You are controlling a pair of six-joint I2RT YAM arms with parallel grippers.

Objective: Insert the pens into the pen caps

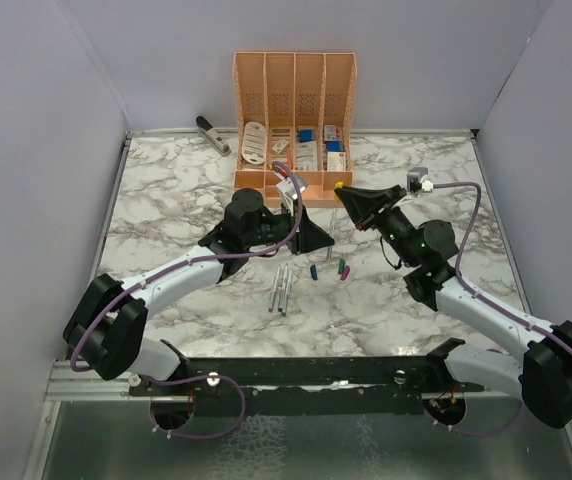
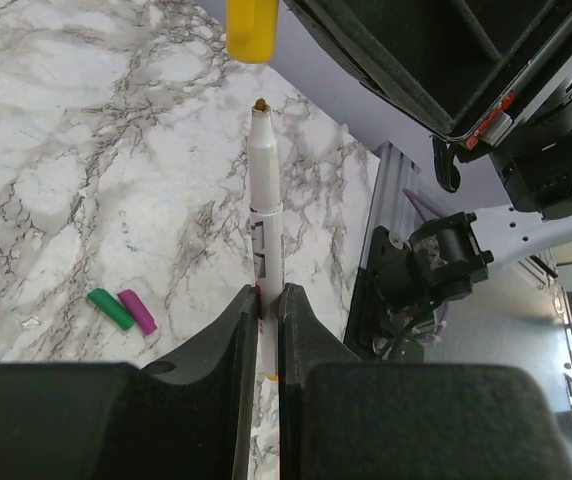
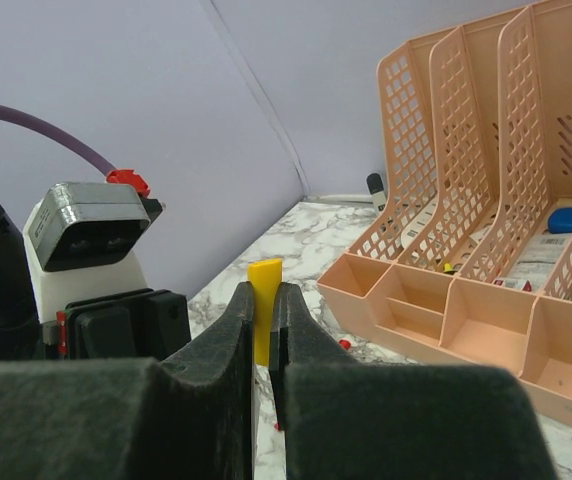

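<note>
While the left end effector (image 2: pixel 269 296) clamps a thin grey-white pen (image 2: pixel 264 190), its tip points along its long axis at the short yellow plastic cap (image 2: pixel 252 28) pinched just beyond in the right end effector (image 3: pixel 263 296).

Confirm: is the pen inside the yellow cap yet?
Out. The left wrist view shows the pen ending short of the yellow cap, a gap between them.

organiser (image 1: pixel 266 85): peach, slotted, back centre | stapler (image 1: pixel 212 134): left of organiser, apart | table (image 1: pixel 156 200): marble-patterned
</note>
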